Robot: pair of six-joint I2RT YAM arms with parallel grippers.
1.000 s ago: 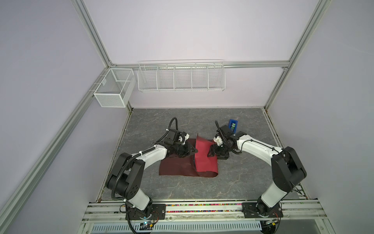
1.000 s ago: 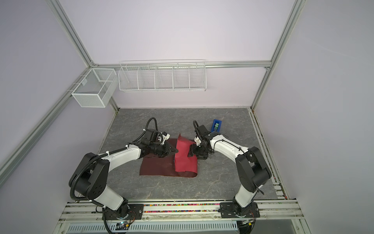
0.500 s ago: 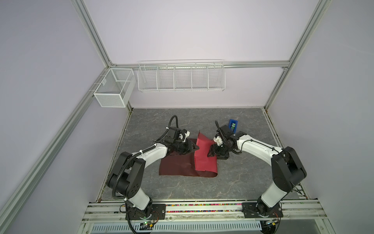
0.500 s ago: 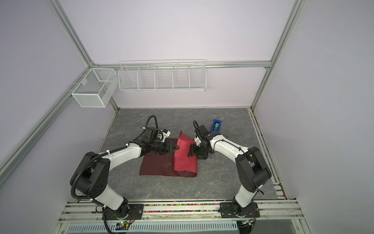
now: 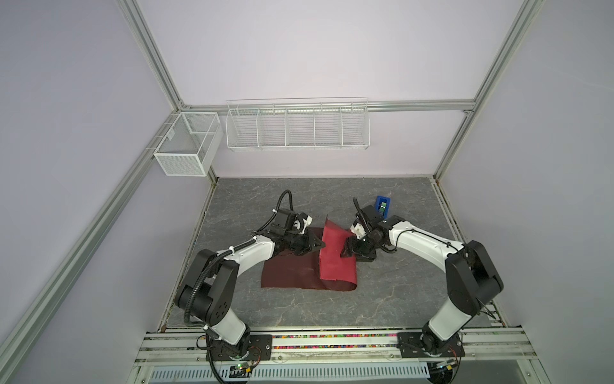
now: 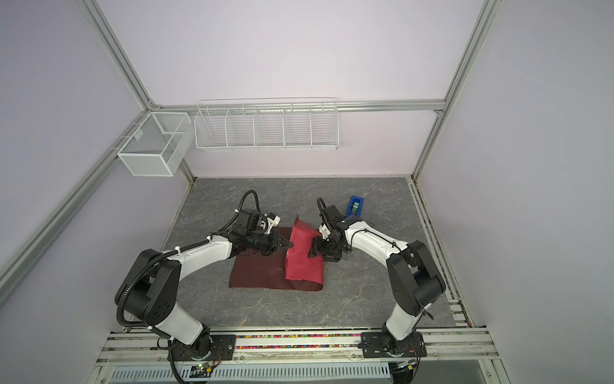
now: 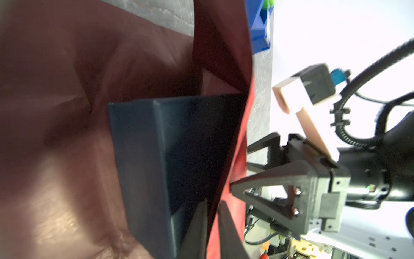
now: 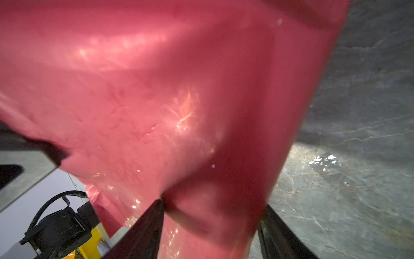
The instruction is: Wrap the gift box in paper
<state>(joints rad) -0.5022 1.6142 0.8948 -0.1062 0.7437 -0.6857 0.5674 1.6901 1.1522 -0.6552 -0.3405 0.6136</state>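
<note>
Paper (image 5: 289, 274): maroon sheet lying on the grey table (image 5: 332, 316); its 3 o'clock side rises as a bright red flap (image 5: 335, 259) draped against the box.
Gift box (image 7: 156, 157): navy, standing on the sheet just behind the flap; hidden by it in both top views.
Left gripper (image 7: 211, 201): at 9 o'clock of the flap, jaws pinched tight on the flap's free edge.
Right gripper (image 5: 346, 249): at 3 o'clock of the flap, jaws standing apart, fingertips (image 7: 233, 186) touching its outer face, gripping nothing.
Tape dispenser (image 5: 382, 206): blue, at 1 o'clock of the sheet, apart from it.
</note>
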